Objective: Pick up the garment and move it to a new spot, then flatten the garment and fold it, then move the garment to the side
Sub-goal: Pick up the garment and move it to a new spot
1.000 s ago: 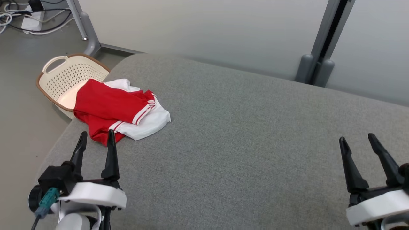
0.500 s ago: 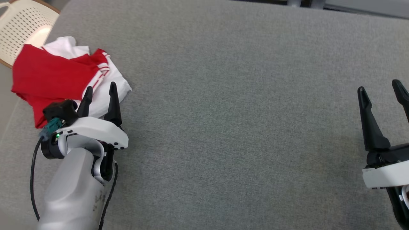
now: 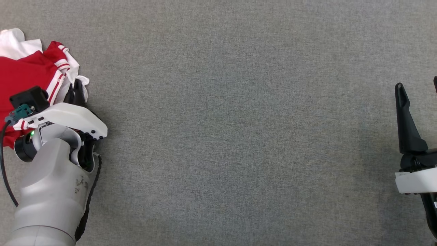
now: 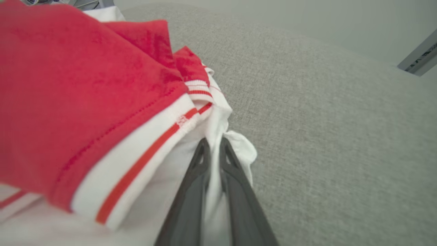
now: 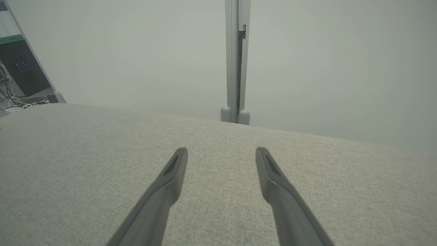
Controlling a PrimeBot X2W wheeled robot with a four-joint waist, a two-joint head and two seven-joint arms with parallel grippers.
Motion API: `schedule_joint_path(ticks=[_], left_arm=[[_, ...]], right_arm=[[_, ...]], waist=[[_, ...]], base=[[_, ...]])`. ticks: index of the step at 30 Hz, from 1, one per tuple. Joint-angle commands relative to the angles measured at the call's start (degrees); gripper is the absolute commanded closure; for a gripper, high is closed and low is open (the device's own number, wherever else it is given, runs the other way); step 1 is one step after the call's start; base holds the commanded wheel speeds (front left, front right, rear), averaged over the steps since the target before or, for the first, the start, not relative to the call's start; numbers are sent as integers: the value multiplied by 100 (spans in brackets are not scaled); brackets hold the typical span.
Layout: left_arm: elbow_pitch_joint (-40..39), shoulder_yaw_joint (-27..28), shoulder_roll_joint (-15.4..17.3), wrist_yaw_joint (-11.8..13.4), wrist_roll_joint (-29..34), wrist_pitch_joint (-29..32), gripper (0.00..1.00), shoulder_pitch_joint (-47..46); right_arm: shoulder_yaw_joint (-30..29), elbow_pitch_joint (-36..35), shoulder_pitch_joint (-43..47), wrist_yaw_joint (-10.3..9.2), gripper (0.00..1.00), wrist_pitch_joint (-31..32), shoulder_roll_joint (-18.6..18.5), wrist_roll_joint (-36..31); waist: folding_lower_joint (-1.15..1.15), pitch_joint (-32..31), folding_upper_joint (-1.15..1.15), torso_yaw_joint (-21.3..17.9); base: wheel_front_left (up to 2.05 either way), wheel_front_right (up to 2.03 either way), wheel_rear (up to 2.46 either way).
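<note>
Head view: garment [image 3: 27, 71], red and white, crumpled at left edge of bench [image 3: 239, 119]. Left gripper [image 3: 76, 89] at its white edge, jaws mostly hidden there. Left wrist view: jaws narrow, pinching white fold, red panel with striped band just beside. Right gripper [image 5: 222, 152] well apart from garment: right wrist view shows jaws wide over bench, post [image 5: 235, 61] behind.

One garment [image 3: 24, 71], one grey surface [image 3: 239, 119], two end effectors: left end effector [image 4: 214, 143], right end effector [image 5: 221, 152].
</note>
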Motion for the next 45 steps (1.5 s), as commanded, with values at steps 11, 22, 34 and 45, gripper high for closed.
schedule_joint_path(ticks=[11,22,34,45], left_arm=[[-1738,385,310,253,772,-7,100,659],[-4134,256,309,468,1531,42,100,2175],[-6240,-615,-77,477,1682,932,100,3028],[-6089,-2239,-545,-158,1881,1345,100,2046]], right_arm=[[-17,333,261,0,0,-208,246,9],[88,641,758,-1,0,-311,581,30],[38,530,651,-1,0,-392,743,79],[85,793,339,0,0,-724,892,247]], waist=[[0,-961,0,34],[0,-2105,0,-237],[0,-1785,0,-1067],[0,-945,0,-2310]], base=[[0,0,0],[0,0,0],[0,0,0],[0,0,0]])
